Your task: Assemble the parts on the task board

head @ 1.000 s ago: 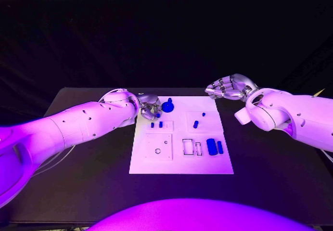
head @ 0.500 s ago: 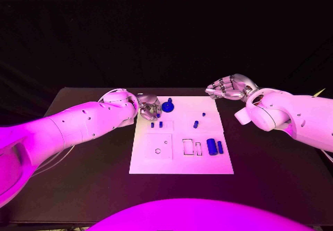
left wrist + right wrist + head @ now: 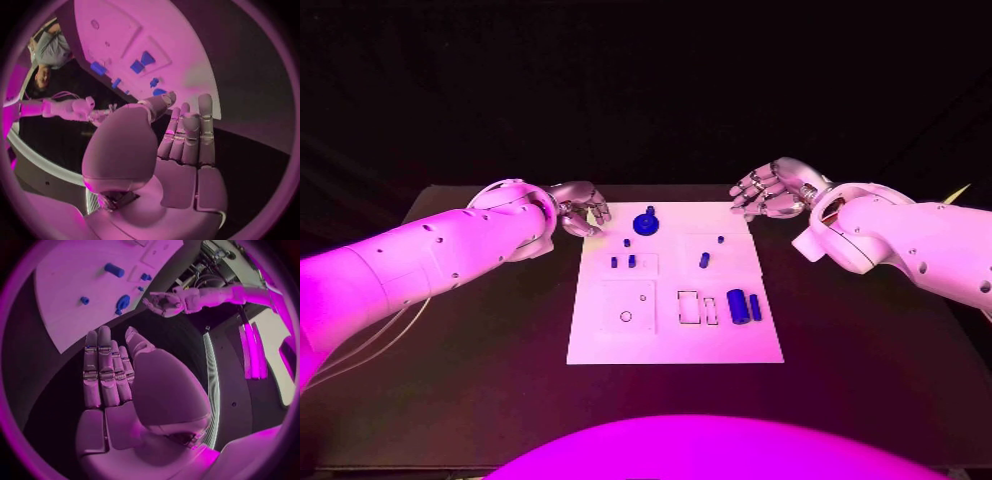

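Left hand [image 3: 578, 208]: empty, fingers apart, beside task board [image 3: 589, 340], off the parts.
Right hand [image 3: 773, 188]: empty, fingers together, likewise standing clear.
Round part [image 3: 646, 222]: unheld on the board.

Reached in from the left with the left arm [image 3: 423, 260], left hand [image 3: 578, 208] low at the far end, fingers [image 3: 187, 132] straight, side by side and apart from the thumb, holding nothing. Came in from the right with the right arm [image 3: 913, 245], right hand [image 3: 772, 188] lifted and empty, fingers [image 3: 103, 365] extended together, thumb standing off to one side.
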`<control>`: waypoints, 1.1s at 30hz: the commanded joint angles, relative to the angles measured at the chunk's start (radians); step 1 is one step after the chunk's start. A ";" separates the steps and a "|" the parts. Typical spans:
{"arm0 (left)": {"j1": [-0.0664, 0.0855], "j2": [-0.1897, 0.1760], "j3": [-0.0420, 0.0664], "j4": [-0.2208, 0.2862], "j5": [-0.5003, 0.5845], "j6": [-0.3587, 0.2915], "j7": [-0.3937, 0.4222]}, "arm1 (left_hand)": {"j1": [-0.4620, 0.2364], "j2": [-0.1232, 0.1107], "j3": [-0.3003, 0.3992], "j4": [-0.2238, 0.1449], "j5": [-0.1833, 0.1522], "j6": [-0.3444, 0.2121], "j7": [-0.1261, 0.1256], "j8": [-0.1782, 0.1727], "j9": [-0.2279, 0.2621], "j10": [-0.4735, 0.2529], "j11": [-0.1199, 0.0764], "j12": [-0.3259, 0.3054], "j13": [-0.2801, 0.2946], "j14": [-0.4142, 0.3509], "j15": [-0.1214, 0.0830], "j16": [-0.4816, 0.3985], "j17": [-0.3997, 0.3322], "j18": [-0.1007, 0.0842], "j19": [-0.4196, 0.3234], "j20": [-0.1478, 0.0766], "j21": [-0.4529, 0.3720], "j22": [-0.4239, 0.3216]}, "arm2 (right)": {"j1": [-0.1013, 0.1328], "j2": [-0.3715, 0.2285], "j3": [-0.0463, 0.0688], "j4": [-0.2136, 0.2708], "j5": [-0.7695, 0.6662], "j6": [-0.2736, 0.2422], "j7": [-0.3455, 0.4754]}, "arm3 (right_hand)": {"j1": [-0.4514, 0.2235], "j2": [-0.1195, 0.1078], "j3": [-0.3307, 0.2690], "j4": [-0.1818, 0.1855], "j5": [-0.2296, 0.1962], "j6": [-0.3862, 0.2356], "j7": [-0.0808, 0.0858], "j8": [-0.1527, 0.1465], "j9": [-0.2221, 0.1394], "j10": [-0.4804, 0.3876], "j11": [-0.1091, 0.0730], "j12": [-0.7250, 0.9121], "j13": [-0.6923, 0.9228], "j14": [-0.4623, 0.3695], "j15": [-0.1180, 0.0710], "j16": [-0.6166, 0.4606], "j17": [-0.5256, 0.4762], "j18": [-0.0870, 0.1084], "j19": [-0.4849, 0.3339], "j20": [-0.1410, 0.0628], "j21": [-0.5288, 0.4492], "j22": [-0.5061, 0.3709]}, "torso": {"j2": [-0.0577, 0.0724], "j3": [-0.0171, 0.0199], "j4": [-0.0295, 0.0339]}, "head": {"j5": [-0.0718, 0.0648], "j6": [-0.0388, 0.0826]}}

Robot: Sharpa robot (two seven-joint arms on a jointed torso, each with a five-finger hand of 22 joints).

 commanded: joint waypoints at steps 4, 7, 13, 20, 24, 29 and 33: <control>0.009 -0.080 0.020 0.070 0.372 -0.041 0.086 | 0.016 0.006 0.035 -0.016 0.001 0.049 0.026 0.021 0.012 0.014 0.006 0.016 -0.003 -0.096 -0.002 -0.092 -0.178 -0.008 -0.035 0.007 0.010 0.008 | 0.000 0.011 0.001 -0.005 -0.324 0.010 -0.076 | -0.039 -0.068 0.148 -0.035 -0.007 0.076 -0.015 -0.042 -0.020 0.100 -0.023 -0.039 -0.004 0.120 -0.034 0.187 0.138 -0.003 0.097 -0.050 0.172 0.117 | 0.002 -0.0017 0.0002 | -0.014 0.020; 0.011 -0.127 0.025 0.118 0.599 -0.029 0.162 | 0.010 0.011 0.027 -0.014 0.000 0.046 0.026 0.022 0.012 0.018 0.005 0.027 -0.002 -0.113 -0.002 -0.133 -0.205 -0.008 -0.054 0.006 -0.005 -0.001 | 0.000 0.024 0.001 -0.009 -0.480 0.015 -0.119 | -0.085 -0.101 0.229 -0.053 -0.008 0.103 -0.021 -0.060 -0.024 0.142 -0.038 -0.058 0.000 0.147 -0.041 0.348 0.240 -0.001 0.094 -0.063 0.295 0.211 | 0.000 -0.0019 0.0015 | -0.018 0.022; 0.011 -0.201 0.029 0.225 0.900 0.007 0.252 | -0.002 0.018 -0.004 -0.005 -0.001 0.042 0.021 0.024 0.012 0.041 -0.003 0.058 0.007 -0.119 -0.007 -0.175 -0.234 -0.008 -0.061 0.004 -0.039 -0.026 | 0.000 0.060 0.001 -0.028 -0.692 0.035 -0.187 | -0.158 -0.145 0.339 -0.065 -0.010 0.119 -0.025 -0.074 -0.010 0.138 -0.038 -0.069 0.001 0.216 -0.041 0.861 0.674 -0.016 0.153 -0.061 0.538 0.448 | 0.002 -0.0054 0.0012 | -0.028 0.029; 0.006 -0.252 0.029 0.323 1.009 0.032 0.279 | -0.006 0.022 -0.017 -0.002 0.000 0.047 0.020 0.027 0.013 0.050 -0.006 0.073 0.013 -0.118 -0.008 -0.183 -0.240 -0.008 -0.058 0.003 -0.052 -0.036 | -0.003 0.094 0.001 -0.049 -0.759 0.063 -0.205 | -0.178 -0.157 0.357 -0.067 -0.011 0.120 -0.021 -0.075 0.000 0.113 -0.032 -0.070 -0.002 0.219 -0.036 0.965 0.774 -0.035 0.196 -0.056 0.657 0.593 | 0.003 -0.0071 0.0014 | -0.038 0.029; 0.004 -0.266 0.029 0.351 1.034 0.036 0.286 | -0.006 0.022 -0.018 -0.001 0.000 0.047 0.019 0.028 0.013 0.050 -0.006 0.074 0.014 -0.118 -0.008 -0.184 -0.240 -0.008 -0.058 0.003 -0.053 -0.038 | -0.011 0.108 0.001 -0.056 -0.768 0.081 -0.202 | -0.182 -0.159 0.362 -0.070 -0.011 0.120 -0.021 -0.075 0.004 0.111 -0.031 -0.068 0.000 0.223 -0.034 1.003 0.812 -0.042 0.211 -0.054 0.700 0.645 | 0.003 -0.0067 0.0008 | -0.038 0.030; 0.003 -0.275 0.029 0.370 1.051 0.036 0.291 | -0.007 0.021 -0.020 -0.001 0.000 0.048 0.019 0.028 0.014 0.049 -0.006 0.075 0.014 -0.119 -0.008 -0.185 -0.241 -0.008 -0.058 0.003 -0.055 -0.039 | -0.029 0.124 0.001 -0.069 -0.771 0.098 -0.200 | -0.187 -0.159 0.366 -0.069 -0.011 0.121 -0.026 -0.074 0.009 0.115 -0.034 -0.067 0.001 0.228 -0.034 1.037 0.846 -0.048 0.224 -0.053 0.737 0.692 | 0.002 -0.0067 -0.0005 | -0.037 0.030; 0.003 -0.279 0.029 0.379 1.061 0.036 0.294 | -0.007 0.021 -0.021 -0.001 0.000 0.048 0.019 0.029 0.014 0.047 -0.006 0.076 0.014 -0.119 -0.009 -0.186 -0.242 -0.008 -0.057 0.003 -0.057 -0.040 | -0.040 0.139 0.001 -0.089 -0.772 0.104 -0.197 | -0.188 -0.159 0.367 -0.069 -0.011 0.121 -0.027 -0.074 0.010 0.114 -0.034 -0.068 0.001 0.229 -0.034 1.045 0.853 -0.049 0.227 -0.053 0.747 0.703 | 0.003 -0.0045 0.0005 | -0.040 0.031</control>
